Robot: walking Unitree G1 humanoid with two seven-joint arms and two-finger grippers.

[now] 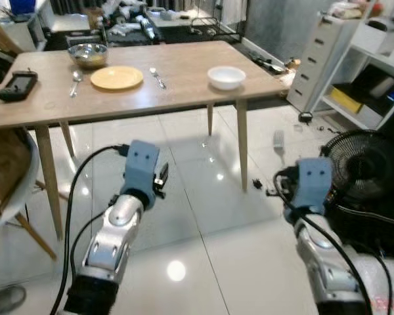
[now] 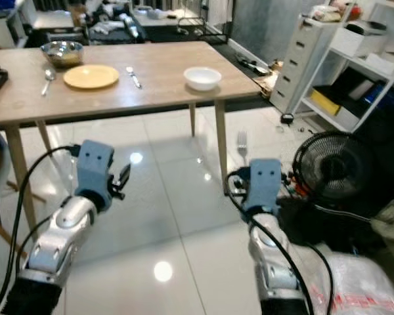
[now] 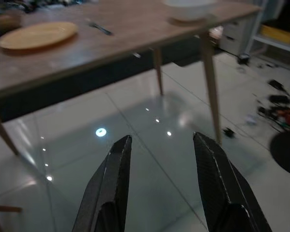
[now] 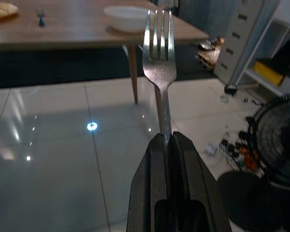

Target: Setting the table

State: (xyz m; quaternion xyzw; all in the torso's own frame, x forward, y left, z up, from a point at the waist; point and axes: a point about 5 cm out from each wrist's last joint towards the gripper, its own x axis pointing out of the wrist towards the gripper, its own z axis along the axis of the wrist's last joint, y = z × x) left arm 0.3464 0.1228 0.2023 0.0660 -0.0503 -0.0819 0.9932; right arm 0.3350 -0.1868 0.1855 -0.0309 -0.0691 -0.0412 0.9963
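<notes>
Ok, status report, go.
Right end effector shut on fork. Left end effector open, empty. Table ahead, short of reach. Nothing blocking.

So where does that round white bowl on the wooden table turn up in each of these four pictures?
Left eye view: round white bowl near the table's right end.
Right eye view: upper middle, same table end.
Left wrist view: top edge, above the table's corner leg.
Right wrist view: top, just beside the silver fork.
Shared landmark: round yellow plate.
</notes>
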